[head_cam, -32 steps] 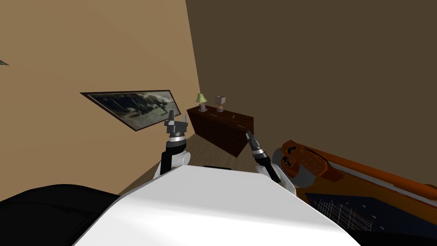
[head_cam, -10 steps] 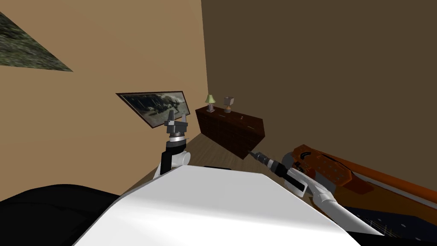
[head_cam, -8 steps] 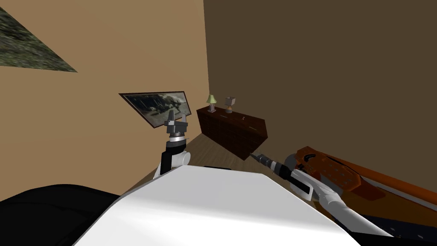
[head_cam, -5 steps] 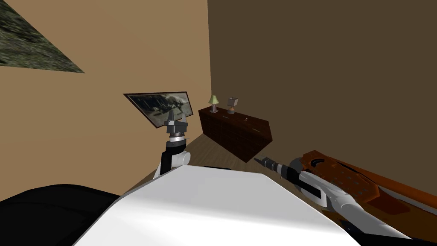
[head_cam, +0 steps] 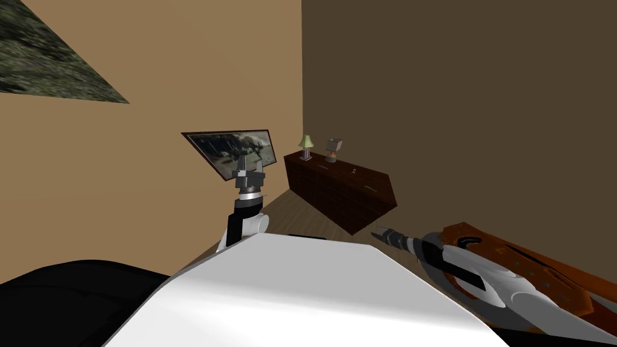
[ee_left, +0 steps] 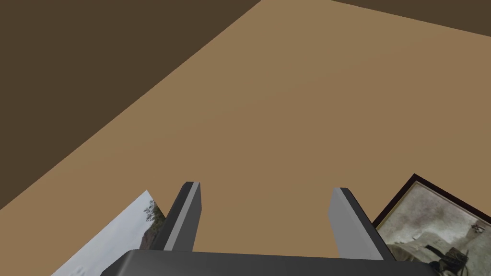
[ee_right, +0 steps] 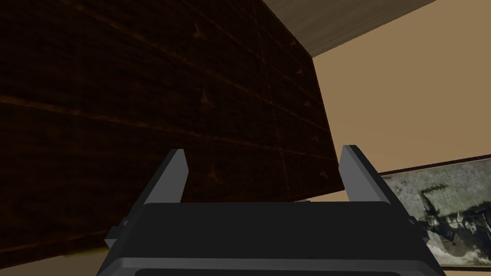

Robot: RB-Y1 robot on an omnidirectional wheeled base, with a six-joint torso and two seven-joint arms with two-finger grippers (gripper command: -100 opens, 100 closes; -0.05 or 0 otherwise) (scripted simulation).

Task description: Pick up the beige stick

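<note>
Stick: lying on the dresser top, near the grey lamp, well apart from both grippers; showing as a tiny pale speck, too small for detail.
Right gripper: pointing at the dresser's dark drawer front, fingers standing spread, gripping nothing.
Left gripper: pointing upward on my left side, fingers standing spread, gripping nothing.

The dark dresser stands just ahead of the right gripper, barring it; the floor alongside lies open.
</note>
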